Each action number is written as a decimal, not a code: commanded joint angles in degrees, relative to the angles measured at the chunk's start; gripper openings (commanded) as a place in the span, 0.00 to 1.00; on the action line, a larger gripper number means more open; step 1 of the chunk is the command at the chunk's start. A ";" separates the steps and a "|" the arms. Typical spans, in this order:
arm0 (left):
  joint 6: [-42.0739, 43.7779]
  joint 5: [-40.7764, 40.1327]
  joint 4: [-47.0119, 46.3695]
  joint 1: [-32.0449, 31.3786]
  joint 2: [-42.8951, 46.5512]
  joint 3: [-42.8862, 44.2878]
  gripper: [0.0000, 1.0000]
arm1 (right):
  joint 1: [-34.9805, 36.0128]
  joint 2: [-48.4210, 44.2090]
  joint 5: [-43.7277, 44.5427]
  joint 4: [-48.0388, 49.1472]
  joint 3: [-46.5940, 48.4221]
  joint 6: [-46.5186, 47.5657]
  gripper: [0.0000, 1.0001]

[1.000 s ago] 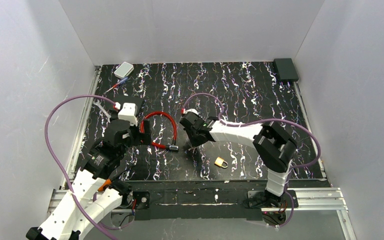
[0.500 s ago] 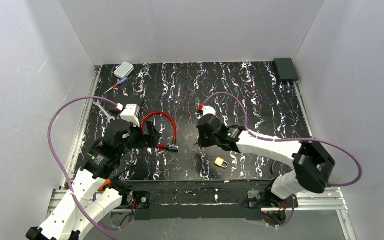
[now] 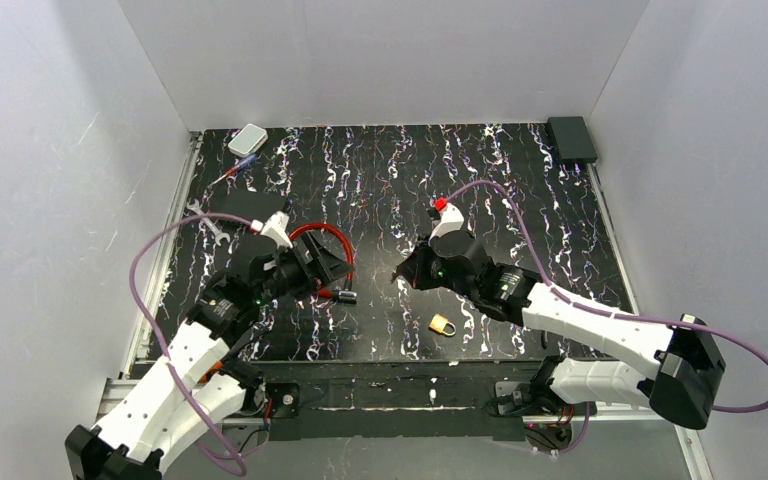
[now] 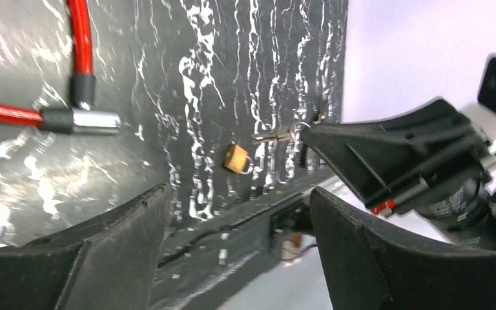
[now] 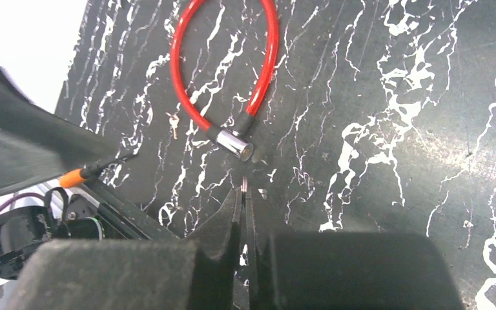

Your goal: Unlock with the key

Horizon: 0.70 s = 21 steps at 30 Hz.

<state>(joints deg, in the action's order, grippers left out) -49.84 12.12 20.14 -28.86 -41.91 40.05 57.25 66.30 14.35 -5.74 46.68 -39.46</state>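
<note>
My right claw point(image 5: 243, 200) is pinched together on the key point(image 5: 243, 185), a thin flat sliver of metal seen edge-on between the pads in the right wrist view. It is light, stiff and slick, so I judge it can swivel in the grip if the tip catches off-centre. The hold belongs on the bow with the blade free, and that is roughly how it sits. Its long axis runs up the middle of that frame, tip upward, aimed at the metal barrel point(image 5: 234, 143) of the red cable lock point(image 5: 190, 106) just above it, though still held well short of it. The barrel lies slanted, its end face turned toward the lower right of the frame.

The cable looks springy and the lock light, lying loose on the worktop point(image 3: 520, 200). I expect it to skid away under a push unless it is braced. My left claw point(image 3: 328, 268) hangs near the loop, left of centre in the overhead view, its fingers wide apart around nothing. The barrel is where I would clamp it.

A brass padlock point(image 3: 442, 324) lies lower centre, apart from the key. I cannot tell which lock this key fits.
</note>
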 commanded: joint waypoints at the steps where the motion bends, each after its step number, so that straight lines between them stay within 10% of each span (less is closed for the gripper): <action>1: -25.84 6.07 -10.93 0.21 -2.51 -7.14 0.74 | 0.14 -2.74 0.02 2.93 -0.94 -1.20 0.01; 6: -38.00 10.50 -22.17 0.12 -7.71 -11.34 0.69 | 0.14 -2.72 -0.25 1.76 0.08 -0.34 0.01; 21: -39.70 11.60 -23.04 -1.43 -15.54 -6.84 0.64 | 0.14 -8.01 -7.80 19.20 -5.94 -5.57 0.01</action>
<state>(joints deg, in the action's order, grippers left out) -88.07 22.35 -1.76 -29.74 -57.76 30.59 57.25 60.80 8.14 4.05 41.50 -42.41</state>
